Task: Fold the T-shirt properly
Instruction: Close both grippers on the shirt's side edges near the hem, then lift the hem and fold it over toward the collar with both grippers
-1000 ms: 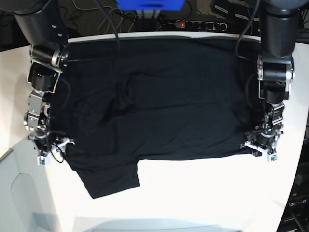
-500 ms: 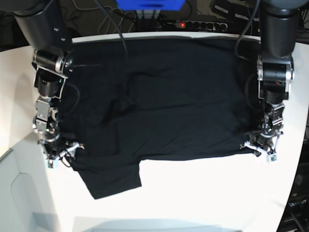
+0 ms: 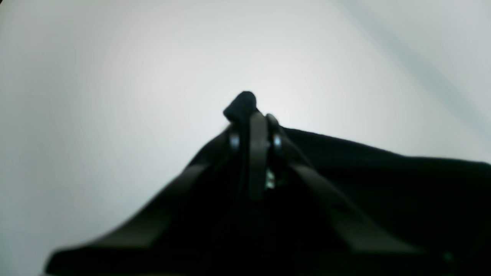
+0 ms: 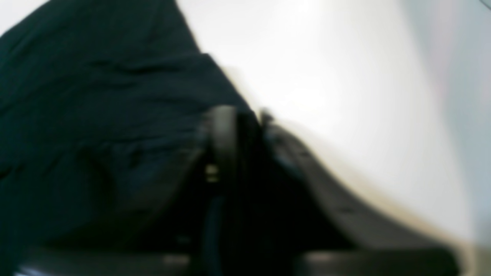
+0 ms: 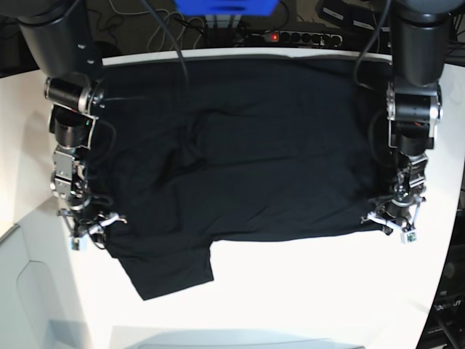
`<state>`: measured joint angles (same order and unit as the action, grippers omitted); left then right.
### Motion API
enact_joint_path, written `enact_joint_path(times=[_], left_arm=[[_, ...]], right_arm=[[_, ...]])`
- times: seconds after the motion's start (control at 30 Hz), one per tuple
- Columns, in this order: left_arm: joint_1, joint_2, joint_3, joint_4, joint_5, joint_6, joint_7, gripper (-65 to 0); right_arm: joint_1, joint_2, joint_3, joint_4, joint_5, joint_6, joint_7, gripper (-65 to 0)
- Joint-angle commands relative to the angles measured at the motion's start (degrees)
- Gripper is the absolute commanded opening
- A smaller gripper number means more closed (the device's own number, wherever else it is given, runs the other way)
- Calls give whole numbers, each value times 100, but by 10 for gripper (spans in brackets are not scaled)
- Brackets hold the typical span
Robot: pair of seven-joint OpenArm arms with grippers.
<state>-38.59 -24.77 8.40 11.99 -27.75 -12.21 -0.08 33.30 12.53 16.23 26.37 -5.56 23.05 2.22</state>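
One corner pinched, the fold is nearly set up!

You've got the T-shirt (image 5: 247, 153) spread flat across the table (image 5: 305, 291); the left gripper (image 5: 393, 222) at 4 o'clock is clamped on its near edge and the right gripper (image 5: 90, 229) at 8 o'clock is still closing there, likely so both corners lift together.

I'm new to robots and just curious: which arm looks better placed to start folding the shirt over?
Probably both together. The left gripper is shut on the T-shirt at one near corner, and the right gripper is closing at the other end of the same edge. Neither looks better placed.
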Motion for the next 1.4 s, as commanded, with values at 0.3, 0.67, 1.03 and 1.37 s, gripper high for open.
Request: enact_joint_path(times=[0.3, 0.67, 1.03, 1.37], left_arm=[[30, -68, -36, 98, -43, 12, 126, -650], [531, -129, -177, 1223, -78, 56, 135, -650], [2052, -85, -2128, 4036, -315, 21, 1322, -650], [2817, 91, -3078, 5847, -368, 38, 2421, -650]], right_arm=[[-275, -10, -106, 1244, -2, 12, -156, -650], [-1233, -194, -36, 3126, 7, 3, -165, -650], [-1769, -405, 746, 3723, 7, 20, -130, -650], [-2517, -502, 738, 4866, 482, 20, -156, -650]])
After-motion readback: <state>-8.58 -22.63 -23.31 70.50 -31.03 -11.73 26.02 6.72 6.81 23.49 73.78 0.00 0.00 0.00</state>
